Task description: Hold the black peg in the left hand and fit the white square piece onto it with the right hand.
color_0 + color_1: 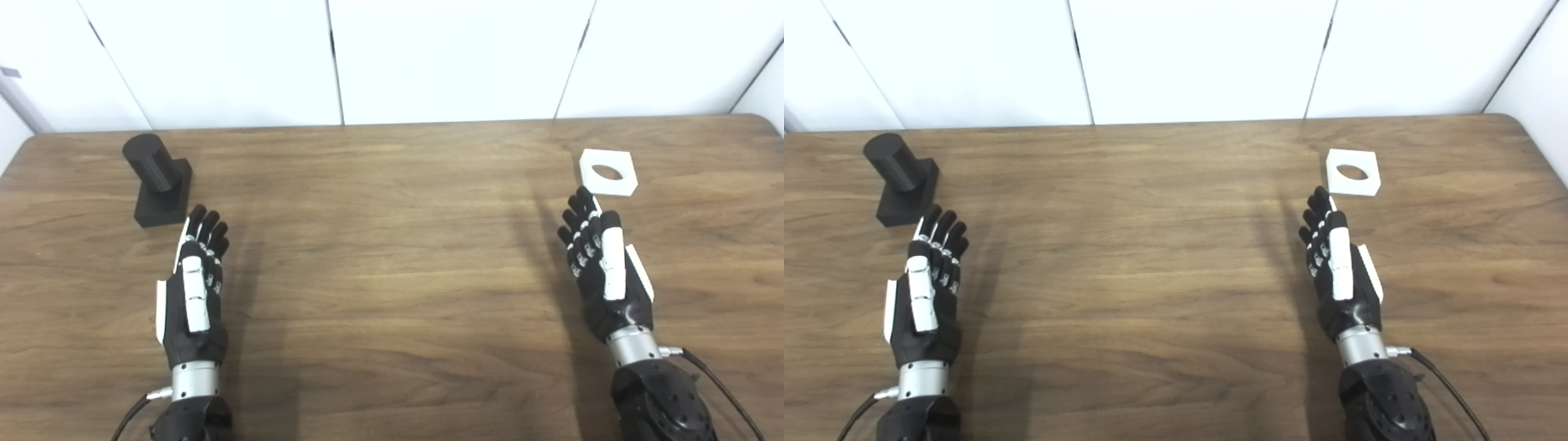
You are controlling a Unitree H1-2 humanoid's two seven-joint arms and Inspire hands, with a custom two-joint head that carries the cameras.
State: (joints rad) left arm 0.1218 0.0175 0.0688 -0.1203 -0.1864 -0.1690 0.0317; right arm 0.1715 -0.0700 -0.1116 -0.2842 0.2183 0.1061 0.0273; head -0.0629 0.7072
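The black peg (pixel 158 177), a round post on a square base, stands on the wooden table (pixel 392 257) at the far left. My left hand (pixel 197 282) hovers just in front of it and slightly to its right, open and holding nothing. The white square piece (pixel 607 172) with a round hole lies flat at the far right. My right hand (pixel 603 263) is open and holds nothing, its fingertips (pixel 582 199) close to the piece's near left corner; whether they touch it I cannot tell.
White wall panels (pixel 392 55) stand behind the table's far edge. The table's rounded far right corner (pixel 762 119) shows. Cables trail from both wrists near the bottom edge.
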